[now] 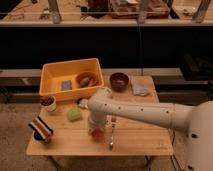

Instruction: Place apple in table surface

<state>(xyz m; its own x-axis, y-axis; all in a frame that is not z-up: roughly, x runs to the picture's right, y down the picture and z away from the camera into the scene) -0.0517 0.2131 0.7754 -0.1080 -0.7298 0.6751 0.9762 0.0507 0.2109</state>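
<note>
The apple [97,133], small and red-orange, sits low on the light wooden table surface [140,135], near the front middle. My gripper [96,127] comes down from above on the white arm [145,112] and stands right over the apple, with its fingers shut. The arm reaches in from the right edge of the view. I cannot tell whether the apple rests on the wood or hangs just above it.
A yellow bin [70,76] at the back left holds a blue sponge and a wooden bowl. A dark bowl [119,80] and a grey cloth [139,89] lie at the back. A pale green lump [74,115], a cup [48,102], a striped object [40,128] and a fork [112,135] surround the apple.
</note>
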